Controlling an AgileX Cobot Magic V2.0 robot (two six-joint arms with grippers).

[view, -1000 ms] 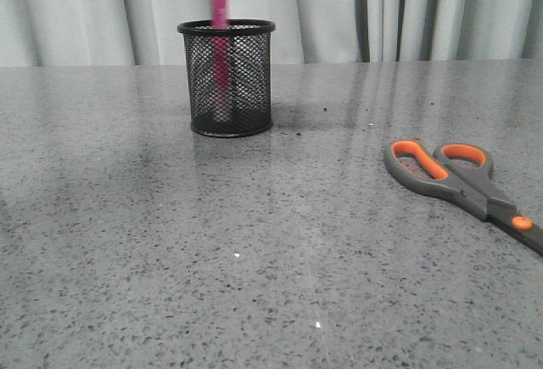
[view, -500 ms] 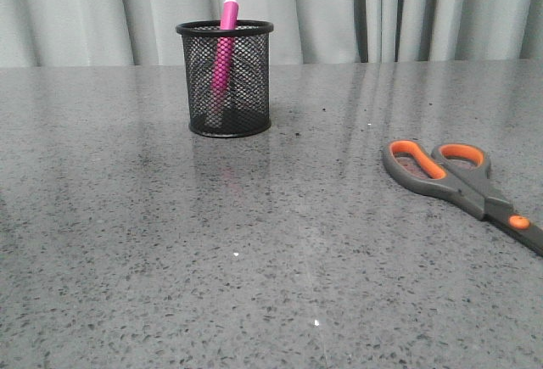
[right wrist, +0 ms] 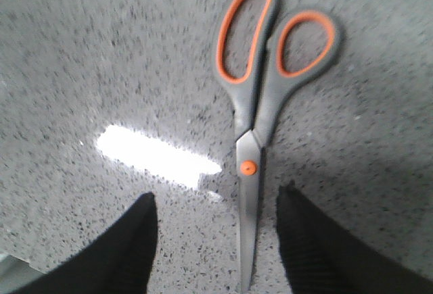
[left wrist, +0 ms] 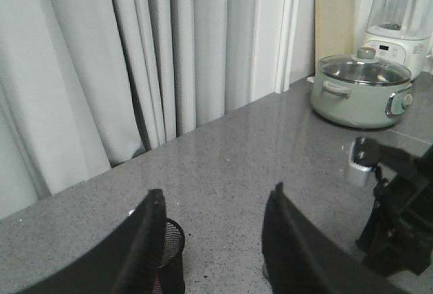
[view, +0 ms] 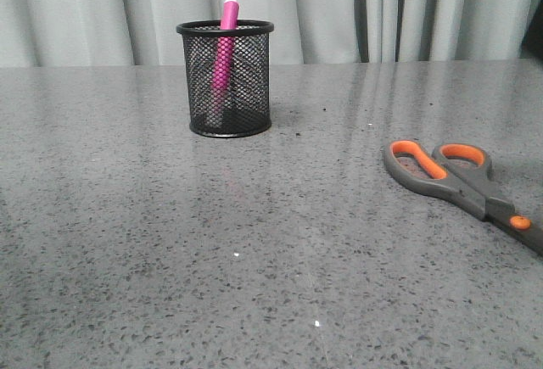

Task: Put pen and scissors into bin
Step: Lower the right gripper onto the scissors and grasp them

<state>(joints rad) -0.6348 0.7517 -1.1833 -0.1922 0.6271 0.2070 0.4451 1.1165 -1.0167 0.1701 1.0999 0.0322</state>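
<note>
The black mesh bin [view: 225, 78] stands on the grey table, slightly left of centre. The magenta pen [view: 224, 55] leans upright inside it, its whitish tip above the rim. The grey scissors [view: 458, 178] with orange-lined loops lie flat at the right, blades running off the front view's edge. Only the right gripper's dark edge shows in the front view, at the upper right. My left gripper [left wrist: 215, 198] is open and empty, high above the table, with the bin [left wrist: 170, 253] partly behind one finger. My right gripper [right wrist: 216, 199] is open above the scissors [right wrist: 260, 98], whose closed blades lie between the fingers, nearer one of them.
Pale curtains hang behind the table. In the left wrist view a green lidded pot [left wrist: 362, 91] and a white appliance [left wrist: 399, 17] stand at the far end, with the other arm's dark links [left wrist: 399, 219] to one side. A bright glare patch [right wrist: 155, 155] lies beside the scissors.
Earlier a dark gripper hung over the bin with the pen dropping in. It has left the front view, and the pen now rests leaning in the bin.
</note>
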